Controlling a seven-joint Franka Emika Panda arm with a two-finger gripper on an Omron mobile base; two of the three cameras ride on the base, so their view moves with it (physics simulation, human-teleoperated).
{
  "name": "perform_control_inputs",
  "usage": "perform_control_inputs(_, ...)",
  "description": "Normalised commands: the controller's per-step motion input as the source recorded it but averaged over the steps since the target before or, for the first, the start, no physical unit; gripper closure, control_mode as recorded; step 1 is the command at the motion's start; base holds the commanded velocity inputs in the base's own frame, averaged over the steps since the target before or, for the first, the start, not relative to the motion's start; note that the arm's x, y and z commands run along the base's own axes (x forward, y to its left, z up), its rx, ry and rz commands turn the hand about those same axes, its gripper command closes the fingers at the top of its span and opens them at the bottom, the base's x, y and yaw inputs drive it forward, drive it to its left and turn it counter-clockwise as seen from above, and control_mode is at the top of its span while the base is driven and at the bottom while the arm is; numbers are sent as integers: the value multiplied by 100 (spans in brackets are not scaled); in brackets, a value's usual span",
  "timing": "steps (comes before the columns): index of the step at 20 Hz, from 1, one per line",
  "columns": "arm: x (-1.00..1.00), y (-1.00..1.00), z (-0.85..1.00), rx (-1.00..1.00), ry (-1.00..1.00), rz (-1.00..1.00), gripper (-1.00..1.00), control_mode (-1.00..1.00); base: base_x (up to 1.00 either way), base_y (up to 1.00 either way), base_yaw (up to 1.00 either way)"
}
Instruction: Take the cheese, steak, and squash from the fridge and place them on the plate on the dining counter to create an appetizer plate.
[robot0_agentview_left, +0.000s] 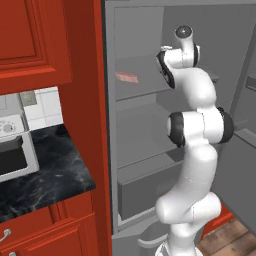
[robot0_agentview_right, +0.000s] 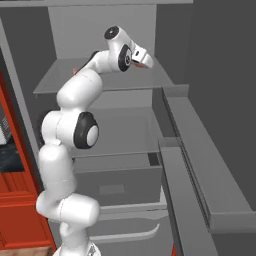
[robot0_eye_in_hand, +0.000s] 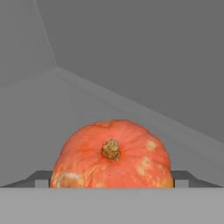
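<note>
Squash (robot0_eye_in_hand: 112, 156) between spread pincer (robot0_eye_in_hand: 112, 177) tips; steak (robot0_agentview_left: 127, 77) apart on fridge (robot0_agentview_left: 145, 85) shelf

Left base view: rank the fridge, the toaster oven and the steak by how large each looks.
1. The fridge, by far the largest, running from top to bottom of the picture.
2. The white toaster oven, cut off by the left edge, so only part of it counts.
3. The steak, a small pink slab on an upper shelf, farther away.
</note>
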Motion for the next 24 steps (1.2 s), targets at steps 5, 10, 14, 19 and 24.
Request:
perform_control_inputs(5,-100,22,-2,0,-31,0,100,-100,0,0,0)
perform_control_inputs(10,-100,21,-3,0,-30,0,100,-100,0,0,0)
perform_control_inputs(14,-100,15,9,0,-24,0,100,-100,0,0,0)
perform_control_inputs(19,-100,26,46,0,-12,0,100,-100,0,0,0)
perform_control_inputs(24,-100,36,53,0,-1,0,100,-100,0,0,0)
